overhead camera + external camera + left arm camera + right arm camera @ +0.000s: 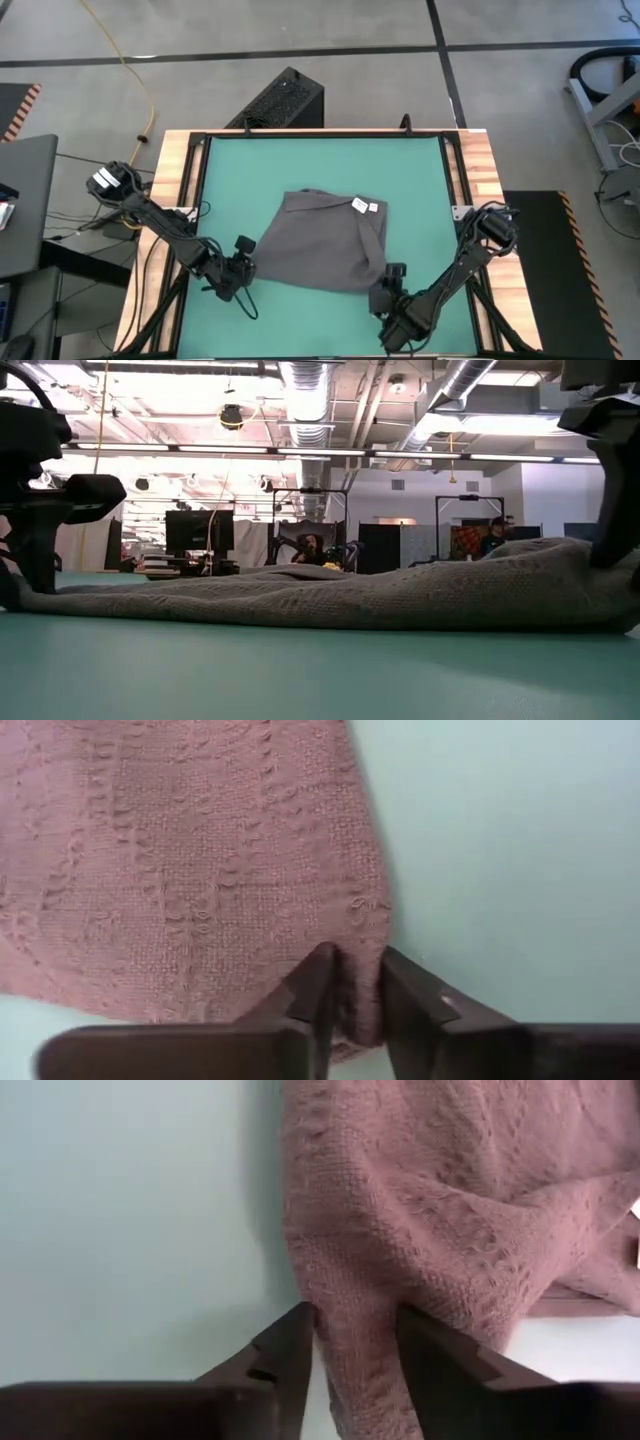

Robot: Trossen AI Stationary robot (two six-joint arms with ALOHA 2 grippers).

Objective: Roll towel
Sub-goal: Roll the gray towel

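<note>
The dark grey towel [322, 240] lies spread on the green mat [320, 160], its white label tag [365, 206] at the far right corner. It also shows in the low view [330, 598]. My left gripper [247, 262] is shut on the towel's near left corner. My right gripper [388, 283] is closing on its near right corner. My left gripper pinches the towel's near left corner [357, 982] between its two fingers, coming low from the table's left. The corner bunches between the fingers; the rest of the towel lies on the mat. My right gripper has the towel's near right corner [357, 1325] between its two fingers, coming low from the table's near right. The cloth rises in folds by the fingers; the rest lies on the mat.
The mat has a wooden frame [170, 200] to left and right. A black box [285, 100] stands on the floor beyond the table's far edge. Bare mat lies beyond the towel, toward the far edge.
</note>
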